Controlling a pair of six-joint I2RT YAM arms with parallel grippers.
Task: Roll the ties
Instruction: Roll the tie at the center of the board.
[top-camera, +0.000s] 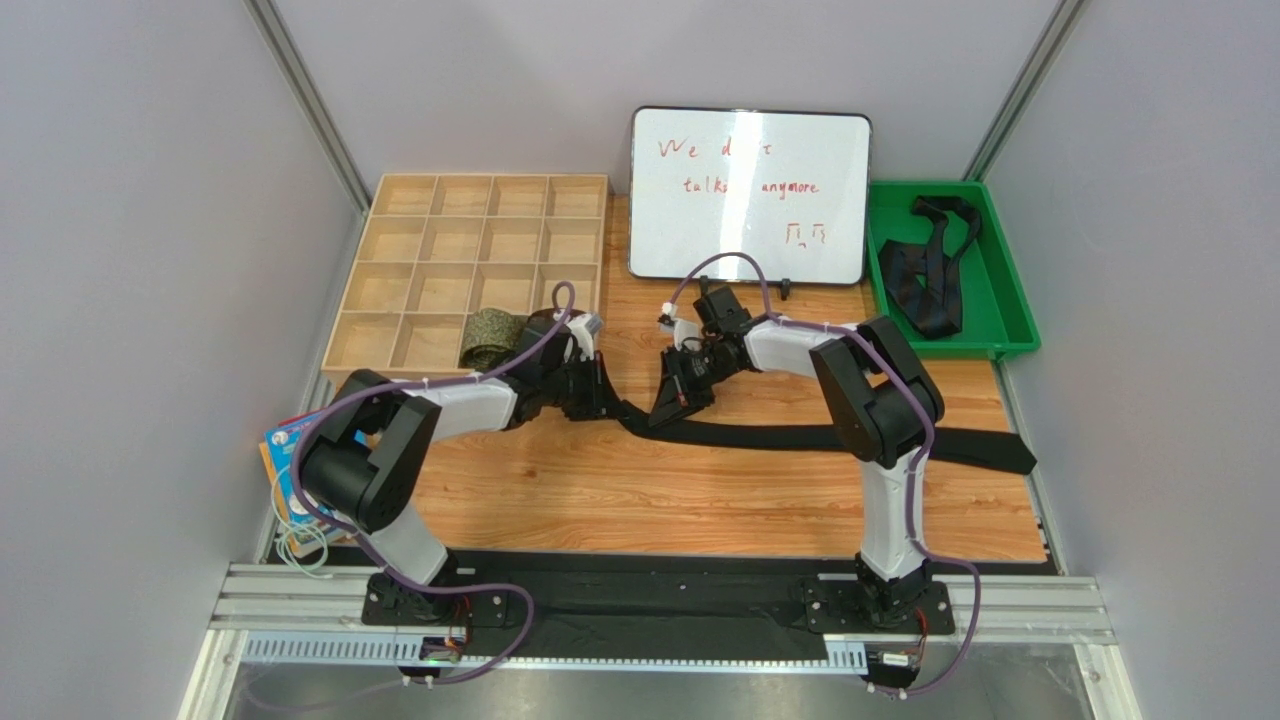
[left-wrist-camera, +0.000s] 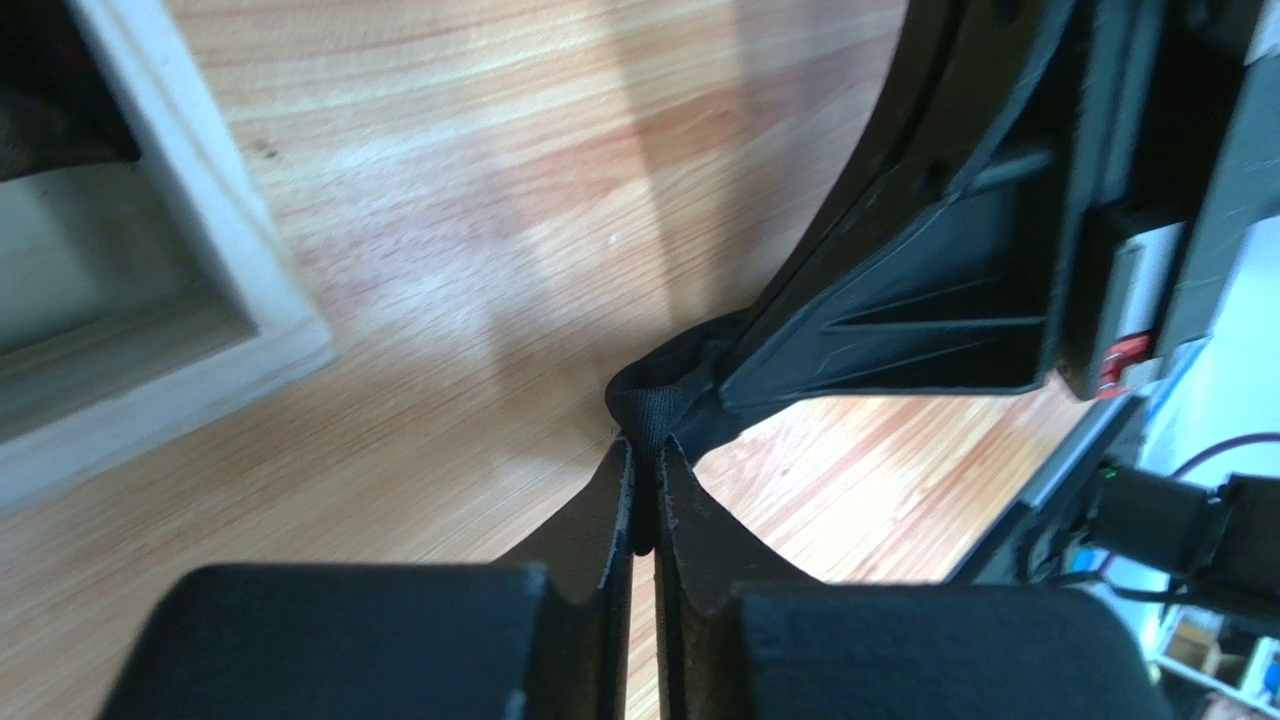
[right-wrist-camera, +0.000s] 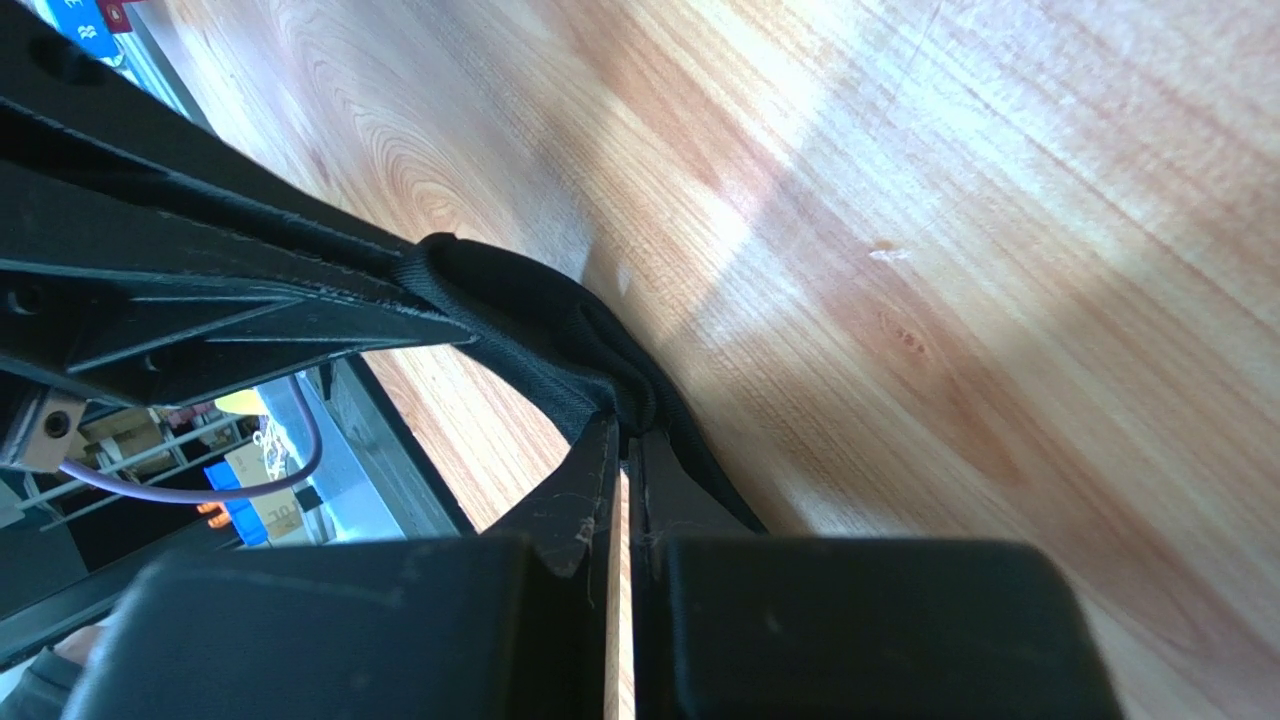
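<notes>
left hand pinched closed, right hand clamped tight

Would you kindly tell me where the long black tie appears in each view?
Top external: the black tie lies across mid-table, running toward the right edge.
Left wrist: tie at centre, pinched in the left tool.
Right wrist: tie centre-left, bunched above the right tool.
Shared landmark: the wooden tabletop.

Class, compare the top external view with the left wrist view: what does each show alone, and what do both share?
Top external only: the whiteboard, the green bin holding black ties, and the olive tie in the wooden tray. Left wrist only: close up, the left gripper pinching a fold of the black tie. Both: that black tie, the table and the tray.
</notes>
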